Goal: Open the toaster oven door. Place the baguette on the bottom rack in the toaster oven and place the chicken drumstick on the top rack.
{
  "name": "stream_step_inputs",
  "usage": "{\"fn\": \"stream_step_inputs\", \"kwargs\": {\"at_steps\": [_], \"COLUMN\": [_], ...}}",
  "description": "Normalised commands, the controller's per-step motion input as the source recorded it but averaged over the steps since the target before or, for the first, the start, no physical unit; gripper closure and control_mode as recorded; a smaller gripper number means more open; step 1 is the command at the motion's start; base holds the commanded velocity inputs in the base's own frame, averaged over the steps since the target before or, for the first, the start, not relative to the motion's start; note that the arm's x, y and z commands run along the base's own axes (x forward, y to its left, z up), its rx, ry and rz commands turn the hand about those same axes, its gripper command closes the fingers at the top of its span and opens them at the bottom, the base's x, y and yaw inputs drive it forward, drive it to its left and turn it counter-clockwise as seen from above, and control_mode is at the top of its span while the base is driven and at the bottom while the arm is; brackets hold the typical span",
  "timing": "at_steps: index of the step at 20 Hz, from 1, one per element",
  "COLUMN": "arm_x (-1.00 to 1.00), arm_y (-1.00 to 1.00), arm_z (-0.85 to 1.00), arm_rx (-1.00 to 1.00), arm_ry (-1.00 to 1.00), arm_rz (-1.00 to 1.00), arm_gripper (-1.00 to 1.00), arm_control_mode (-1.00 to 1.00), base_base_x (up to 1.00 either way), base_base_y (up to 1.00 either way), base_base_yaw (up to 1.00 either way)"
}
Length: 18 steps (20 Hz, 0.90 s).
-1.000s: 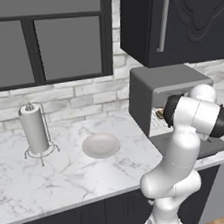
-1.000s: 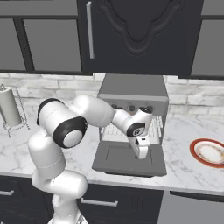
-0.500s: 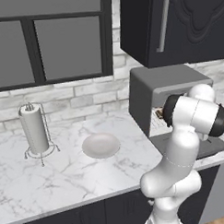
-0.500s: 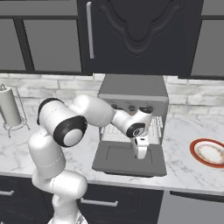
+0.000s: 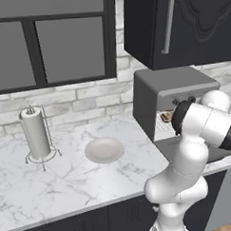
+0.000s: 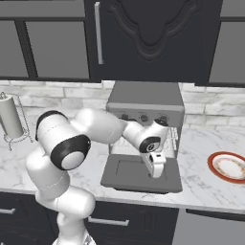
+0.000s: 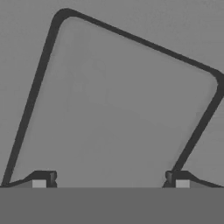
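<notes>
My fingers (image 7: 43,178) are spread wide, grasping nothing, pointed down just above the toaster oven door (image 6: 139,174), which lies folded flat beneath them. Its window pane (image 7: 118,105) spans the space under both tips. The toaster oven (image 6: 145,103) stands just behind.

The white arm rose from its base, bent at a dark-banded elbow and reached forward, the forearm running level before the wrist turned down. The gripper (image 6: 157,168) pointed straight downward, its body white and blocky below the round wrist joint. In the hand view the gripper (image 7: 110,177) had its two dark fingertips (image 7: 43,178) set far apart, nothing between them. It seemed to hover rather than touch, though that was hard to judge.
</notes>
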Motion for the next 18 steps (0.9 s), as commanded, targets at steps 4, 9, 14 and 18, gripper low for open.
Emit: {"fn": "stream_step_inputs", "kwargs": {"at_steps": [4, 9, 14, 18], "arm_x": [-0.49, -0.36, -0.32, -0.4], "arm_y": [0.14, 0.28, 0.33, 0.3], "arm_z": [0.39, 0.53, 0.56, 0.53], "arm_rx": [-0.07, -0.14, -0.19, -0.11], "arm_ry": [-0.08, -0.07, -0.15, -0.21], "arm_rz": [0.19, 0.23, 0.19, 0.13], "arm_gripper": [-1.0, -1.0, -1.0, -1.0], "arm_control_mode": [-1.0, -1.0, -1.0, -1.0], "base_base_x": [0.0, 0.0, 0.0, 0.0], "base_base_y": [0.0, 0.0, 0.0, 0.0], "base_base_yaw": [0.0, 0.0, 0.0, 0.0]}}
